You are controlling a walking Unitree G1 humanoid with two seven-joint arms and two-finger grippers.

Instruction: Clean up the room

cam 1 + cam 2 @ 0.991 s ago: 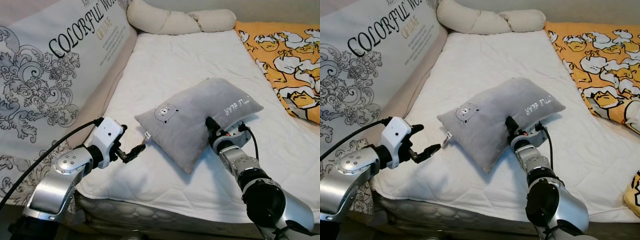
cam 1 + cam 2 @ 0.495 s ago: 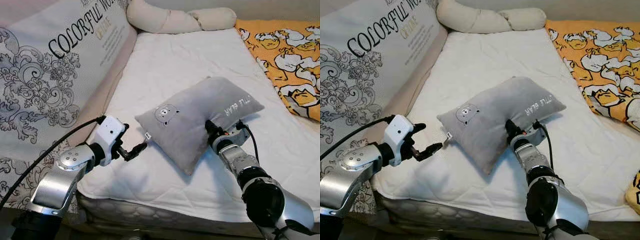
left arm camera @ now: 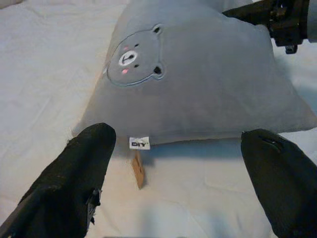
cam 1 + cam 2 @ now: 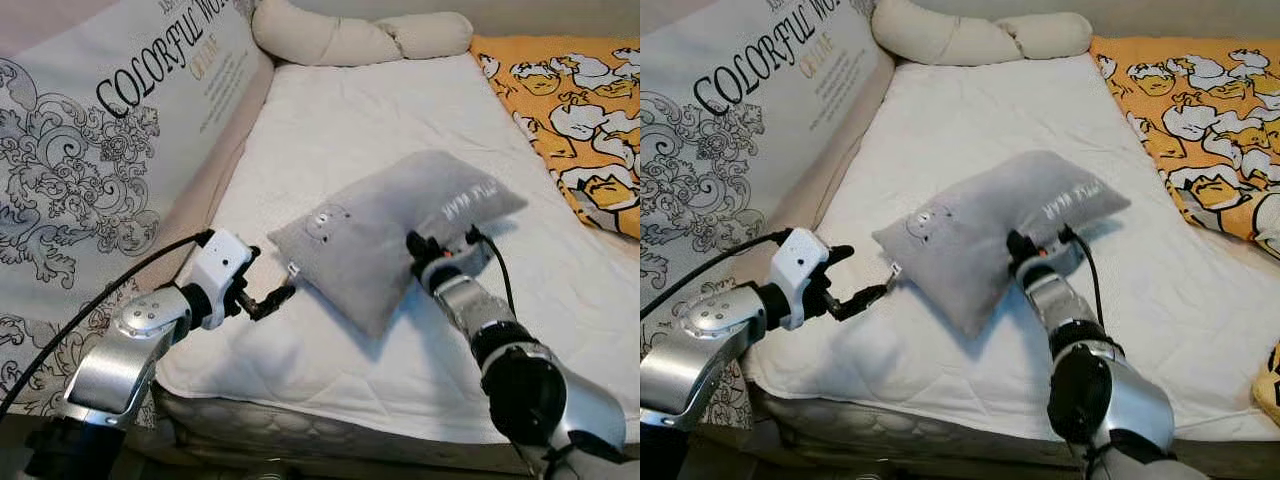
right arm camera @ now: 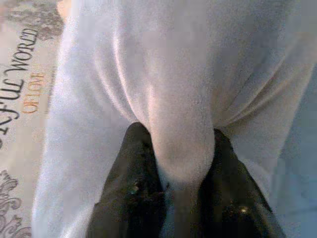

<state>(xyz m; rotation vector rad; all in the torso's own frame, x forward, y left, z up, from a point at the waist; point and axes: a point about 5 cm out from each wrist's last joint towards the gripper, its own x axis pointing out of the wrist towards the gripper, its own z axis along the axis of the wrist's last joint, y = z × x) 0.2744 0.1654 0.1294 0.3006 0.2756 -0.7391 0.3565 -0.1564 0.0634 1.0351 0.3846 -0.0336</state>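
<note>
A grey pillow with a small bear face and white lettering lies across the white mattress. My right gripper is shut on its near edge, and a fold of the grey fabric is pinched between the fingers. The pillow is lifted a little at that edge. My left gripper is open just beside the pillow's left corner. In the left wrist view the pillow and its small white tag sit between the two spread fingers.
A large cushion printed with "COLORFUL WORLD" leans along the left side of the bed. A long cream bolster lies at the head. An orange cartoon-print blanket covers the right side. The mattress's front edge is near me.
My right gripper has raised the pillow's near edge, so the pillow tilts and its lettering turns away. My left gripper has crept closer to the pillow's left corner.
</note>
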